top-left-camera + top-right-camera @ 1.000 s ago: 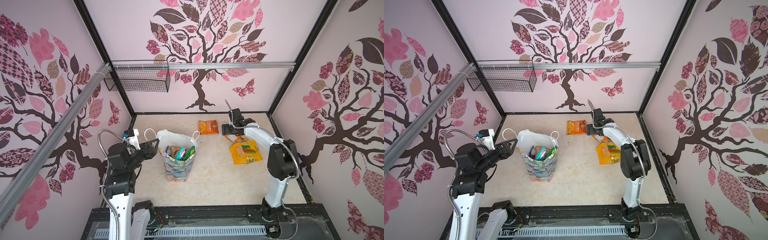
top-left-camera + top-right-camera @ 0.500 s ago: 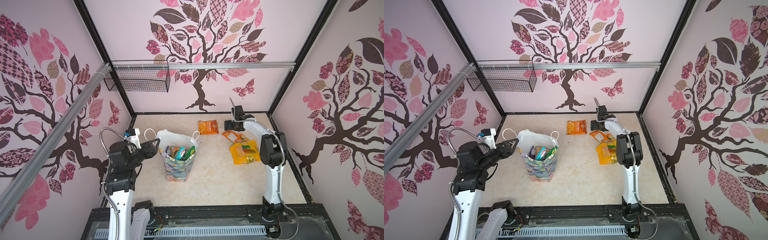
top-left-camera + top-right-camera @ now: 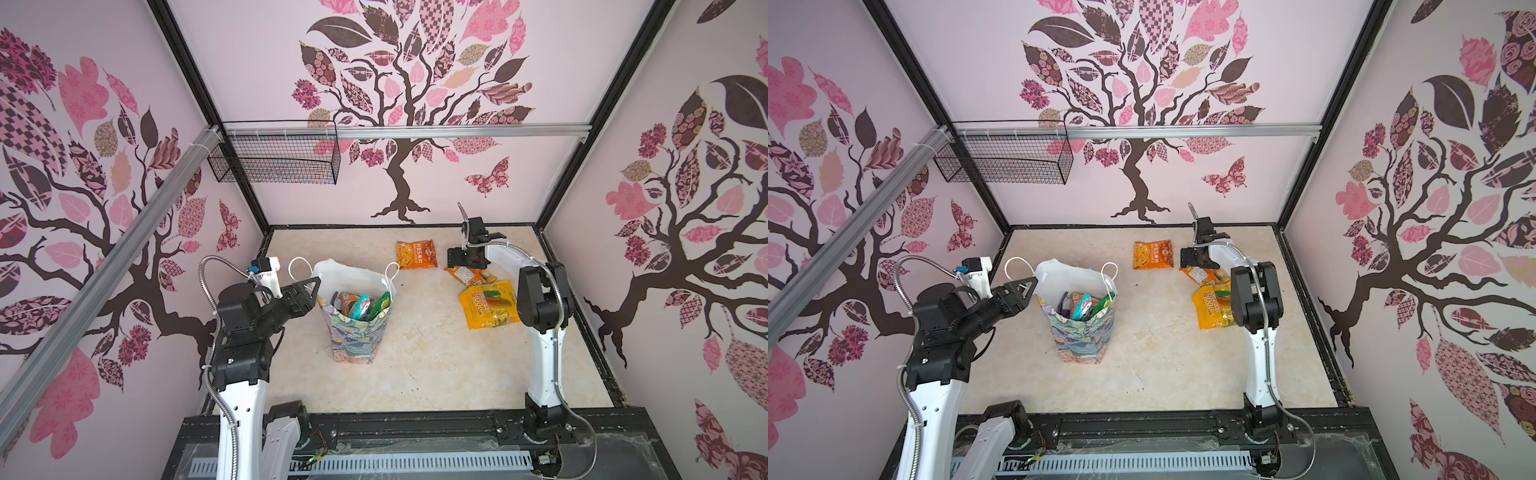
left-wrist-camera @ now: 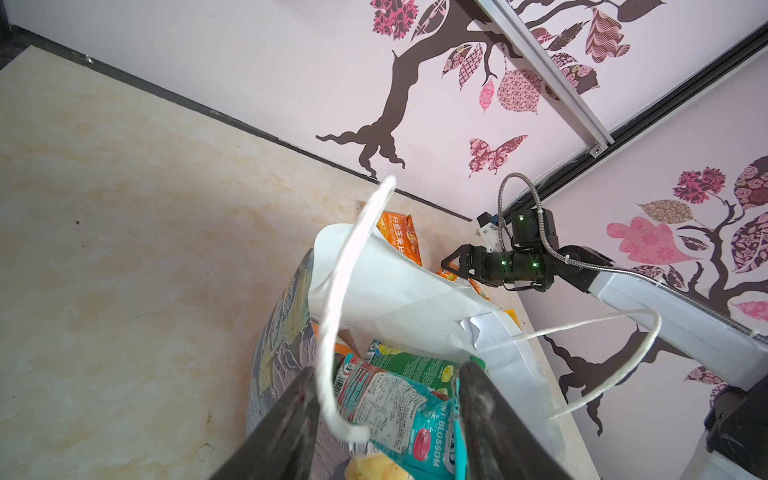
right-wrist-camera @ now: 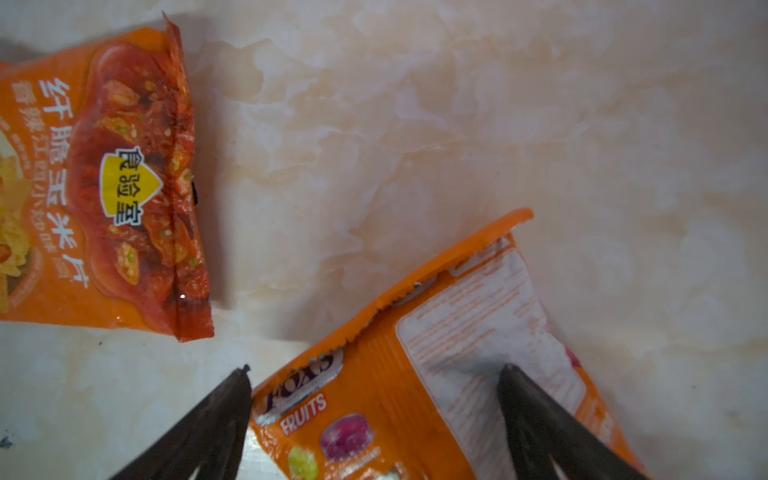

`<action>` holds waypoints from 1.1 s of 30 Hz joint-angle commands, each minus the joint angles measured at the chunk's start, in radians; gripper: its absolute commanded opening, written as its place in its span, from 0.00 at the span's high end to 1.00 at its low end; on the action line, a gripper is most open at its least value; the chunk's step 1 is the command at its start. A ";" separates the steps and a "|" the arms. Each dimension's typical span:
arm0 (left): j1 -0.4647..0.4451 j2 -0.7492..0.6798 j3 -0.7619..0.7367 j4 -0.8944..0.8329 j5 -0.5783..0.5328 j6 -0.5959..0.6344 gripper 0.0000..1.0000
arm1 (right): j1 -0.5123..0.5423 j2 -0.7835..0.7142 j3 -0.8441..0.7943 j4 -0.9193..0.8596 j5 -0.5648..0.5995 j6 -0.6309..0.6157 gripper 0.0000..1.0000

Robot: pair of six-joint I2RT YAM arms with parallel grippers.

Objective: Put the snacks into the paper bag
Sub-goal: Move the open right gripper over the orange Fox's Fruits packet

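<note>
Pink walls printed with a tree motif enclose a pale marble-pattern surface point(image 3: 415, 374); a black wire basket point(image 3: 274, 160) hangs on the rear wall and plays no part.

1. Left side. The left pincer point(image 3: 311, 286) sits at the left rim of the paper bag point(image 3: 353, 336). Its jaws stand partly apart. In the left wrist view they frame the bag mouth, with one white cord handle point(image 4: 345, 291) passing just beside one finger. Whether they bear on the rim cannot be told.
2. Centre. The paper bag stands upright, mouth open. Several snacks are already inside, among them a teal packet point(image 3: 360, 305) and a green one beside it.
3. Right side. Three snacks lie outside the bag: an orange packet point(image 3: 417, 254) near the rear wall, an orange Fox's Fruits packet point(image 5: 374, 415), and a larger yellow packet point(image 3: 488, 303) overlapping its near end.
4. The right pincer point(image 5: 376, 368) hangs over the Fox's Fruits packet, jaws wide and empty, one finger to each side of the packet's end.

Step in hand, as judged: pick-up of the Fox's Fruits packet. The next move calls for a short descent and a close across the flat, glossy film, which is likely to slip. Lift clear of the yellow packet, then carry across to the bag mouth.
</note>
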 commanded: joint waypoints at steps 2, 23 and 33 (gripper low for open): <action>0.005 -0.005 -0.028 0.039 0.021 -0.005 0.43 | 0.000 -0.004 -0.067 -0.001 -0.179 0.032 0.06; 0.006 -0.019 -0.029 0.041 0.007 -0.003 0.43 | 0.183 -0.243 -0.359 0.128 -0.367 0.096 0.07; 0.006 -0.035 -0.029 0.032 -0.027 0.010 0.43 | 0.275 -0.545 -0.532 0.078 -0.213 0.098 0.08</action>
